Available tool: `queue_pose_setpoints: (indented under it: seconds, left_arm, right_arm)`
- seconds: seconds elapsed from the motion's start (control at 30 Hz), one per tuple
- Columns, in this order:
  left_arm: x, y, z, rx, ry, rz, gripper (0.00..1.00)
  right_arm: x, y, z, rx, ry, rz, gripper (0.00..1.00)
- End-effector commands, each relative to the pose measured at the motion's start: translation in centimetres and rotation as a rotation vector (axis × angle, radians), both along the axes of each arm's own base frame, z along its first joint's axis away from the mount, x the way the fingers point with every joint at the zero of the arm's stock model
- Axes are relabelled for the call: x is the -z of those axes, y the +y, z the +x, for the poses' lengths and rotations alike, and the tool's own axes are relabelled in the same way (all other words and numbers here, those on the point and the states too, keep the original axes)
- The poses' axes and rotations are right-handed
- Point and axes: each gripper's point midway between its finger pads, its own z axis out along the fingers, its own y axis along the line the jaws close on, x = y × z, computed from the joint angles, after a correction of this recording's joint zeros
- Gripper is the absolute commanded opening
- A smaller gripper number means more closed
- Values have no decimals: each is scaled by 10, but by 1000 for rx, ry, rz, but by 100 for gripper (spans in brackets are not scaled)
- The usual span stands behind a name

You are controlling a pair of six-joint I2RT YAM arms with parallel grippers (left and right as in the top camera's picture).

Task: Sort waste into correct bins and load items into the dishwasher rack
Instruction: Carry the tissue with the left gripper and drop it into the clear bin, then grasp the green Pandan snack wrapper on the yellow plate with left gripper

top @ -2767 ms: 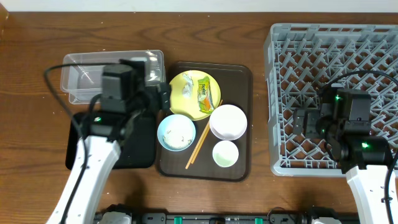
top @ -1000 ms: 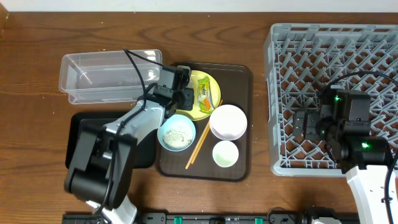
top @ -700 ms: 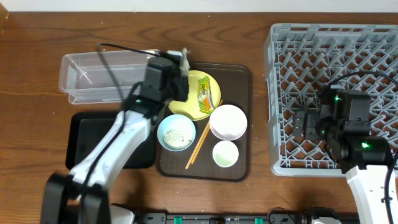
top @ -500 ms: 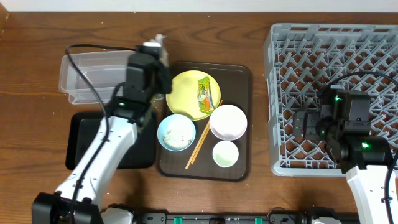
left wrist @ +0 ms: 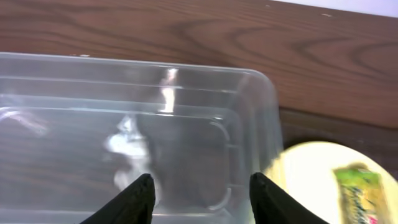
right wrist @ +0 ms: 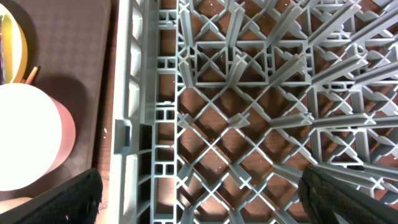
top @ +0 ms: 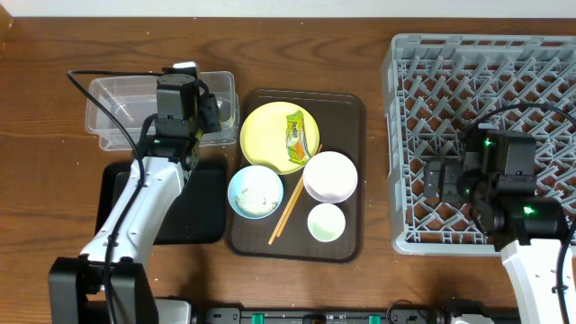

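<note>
Clear tub [left wrist: 252, 118] sits directly beneath left end effector [left wrist: 202, 183]: fingers parted, nothing gripped or touched. Right end effector [right wrist: 202, 190] spread wide above dishwasher rack [right wrist: 144, 124], empty.

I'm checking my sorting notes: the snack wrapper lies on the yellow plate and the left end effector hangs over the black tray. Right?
Not quite: the left end effector hangs over the clear tub, as the left wrist view shows. The snack wrapper does lie on the yellow plate.
</note>
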Motion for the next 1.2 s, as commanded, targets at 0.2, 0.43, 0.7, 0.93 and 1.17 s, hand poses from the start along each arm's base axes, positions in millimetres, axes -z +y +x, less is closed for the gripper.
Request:
queue_pose_setpoints:
  seconds: [0.2,0.43,0.7,0.93,1.17]
  left_arm:
    - [0,-110,-24,359,41,-169,61]
    - [41,-154,-36,456,136,-154,64]
    - [96,-171,-41,482,244,-139,64]
    - [125,-171,-47,474,317,-137,63]
    - [128,-179,-52,493,325,-134,58]
  right_arm:
    - [-11,3,3,-6,-30,2,99]
    - [-11,3,3,-6,-30,2,99]
    - [-11,3,3,-6,-27,2,99]
    - [-10,3,2,-6,-25,2,99]
    - [-10,3,2,-6,-22,2,99]
